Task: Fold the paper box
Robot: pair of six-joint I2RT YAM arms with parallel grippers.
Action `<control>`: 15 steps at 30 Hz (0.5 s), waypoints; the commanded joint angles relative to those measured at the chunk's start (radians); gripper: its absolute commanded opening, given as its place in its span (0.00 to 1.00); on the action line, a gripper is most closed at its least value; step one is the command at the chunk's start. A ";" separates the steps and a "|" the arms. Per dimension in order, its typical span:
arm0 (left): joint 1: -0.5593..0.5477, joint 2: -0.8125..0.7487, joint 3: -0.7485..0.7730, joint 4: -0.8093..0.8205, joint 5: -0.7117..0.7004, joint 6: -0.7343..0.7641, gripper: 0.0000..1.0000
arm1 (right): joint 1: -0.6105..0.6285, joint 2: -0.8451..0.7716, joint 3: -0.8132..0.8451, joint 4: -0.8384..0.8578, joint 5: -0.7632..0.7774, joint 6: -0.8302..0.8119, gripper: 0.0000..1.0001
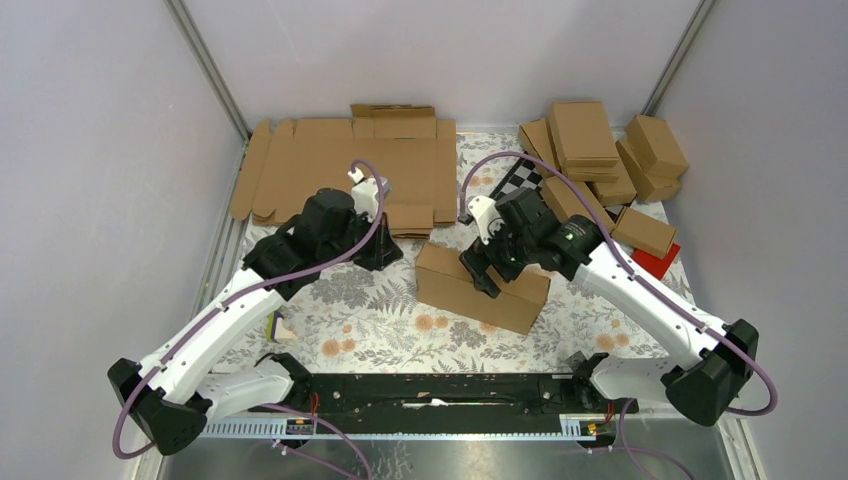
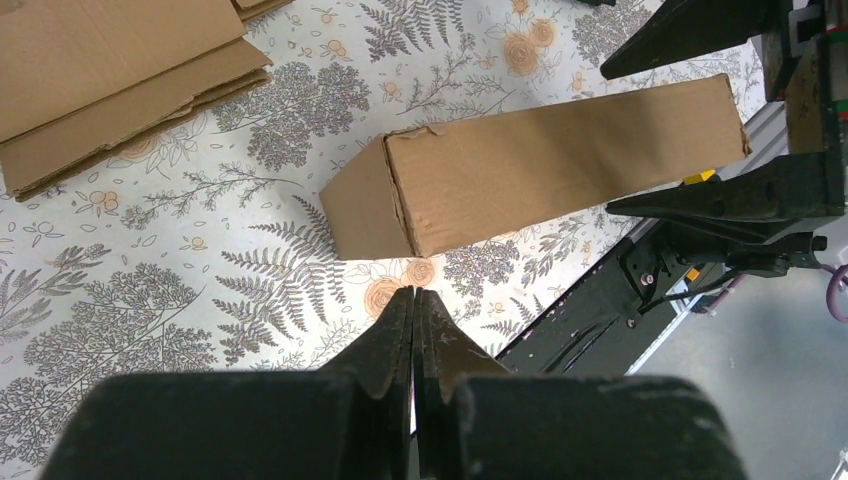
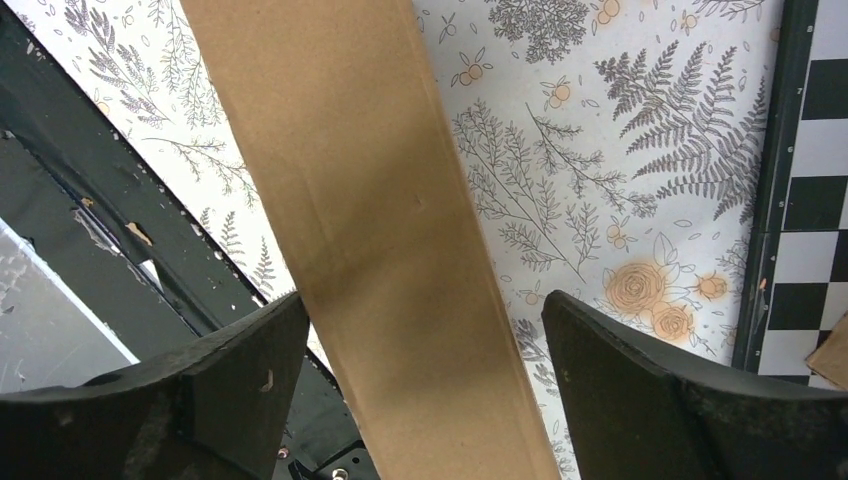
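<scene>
Since the paper box is seen closed into its oblong shape, the folding is judged to be all but done. The box is found near the middle of the table, its long axis running from the far left towards the near right edge. The right gripper is placed directly over it. Its fingers are spread wide, one on each side of the box's width, and no contact with the cardboard can be made out. The left gripper is seen just off the box's left end, its fingers pressed together with nothing between them, the tips pointed towards that end face but apart from it. The right arm is thus judged the nearer one, and any grasp from it would be made across the short axis. Flat blanks are seen at the far left corner and a pile of finished boxes at the far right corner, only the pile well apart from the box
</scene>
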 commanded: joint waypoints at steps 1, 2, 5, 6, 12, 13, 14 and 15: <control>0.017 -0.010 0.011 0.013 0.021 0.035 0.00 | 0.006 0.034 0.008 0.032 -0.002 -0.004 0.88; 0.017 -0.007 0.020 0.000 0.000 0.041 0.00 | 0.006 0.041 0.014 0.032 0.011 0.005 0.82; 0.018 -0.006 0.047 -0.036 -0.043 0.067 0.00 | 0.006 0.054 0.031 0.031 0.010 0.026 0.69; 0.019 -0.009 0.052 -0.041 -0.050 0.073 0.00 | 0.005 0.056 0.033 0.032 -0.002 0.030 0.65; 0.019 -0.033 0.045 -0.048 -0.051 0.089 0.00 | 0.005 0.054 0.065 0.004 0.053 0.025 0.57; 0.019 -0.036 0.042 -0.048 -0.053 0.090 0.00 | 0.005 0.051 0.082 -0.010 0.098 0.020 0.55; 0.019 -0.038 0.041 -0.048 -0.054 0.091 0.00 | 0.006 0.051 0.102 -0.027 0.149 0.010 0.55; 0.019 -0.040 0.042 -0.048 -0.056 0.094 0.00 | 0.006 0.048 0.125 -0.039 0.256 0.007 0.55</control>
